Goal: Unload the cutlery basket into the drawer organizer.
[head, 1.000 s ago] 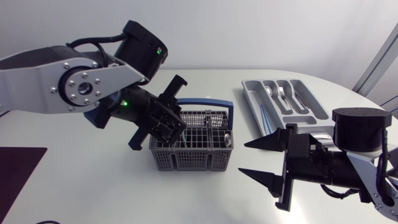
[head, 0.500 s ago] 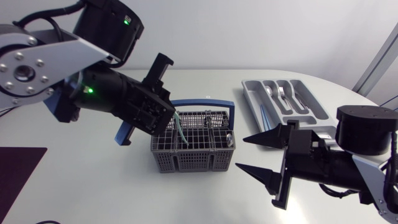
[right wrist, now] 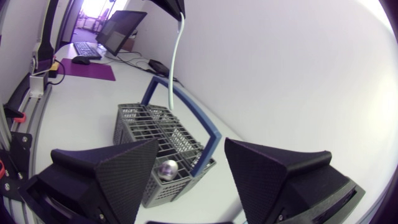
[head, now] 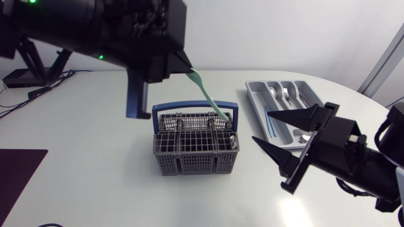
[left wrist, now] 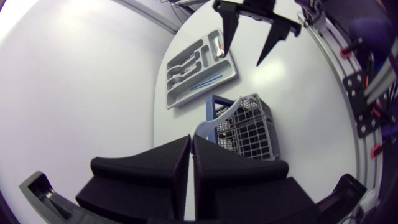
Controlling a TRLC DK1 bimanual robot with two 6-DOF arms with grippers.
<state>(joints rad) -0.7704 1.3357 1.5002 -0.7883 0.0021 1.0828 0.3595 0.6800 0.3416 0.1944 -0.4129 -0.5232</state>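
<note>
The grey cutlery basket [head: 196, 151] with its blue handle [head: 189, 105] stands mid-table. My left gripper [head: 187, 68] hangs high above it, shut on the upper end of a thin mint-green utensil [head: 208, 94]. The utensil slants down to the basket's back right rim. In the left wrist view the fingers [left wrist: 180, 163] are pressed together over the basket [left wrist: 249, 127]. My right gripper [head: 262, 126] stands open to the right of the basket, in front of the grey drawer organizer [head: 319, 101]. The right wrist view shows the green utensil [right wrist: 176, 62] hanging over the basket [right wrist: 155, 130].
The organizer holds forks and spoons [head: 287, 96] and a pair of blue chopsticks [head: 270, 121]. A metal spoon [right wrist: 166, 168] still stands in the basket's near right corner. Bare white table lies left of and in front of the basket.
My left arm has risen towards the camera, drawing the green utensil up out of the basket. The right gripper has shifted a little up and right, still open.
</note>
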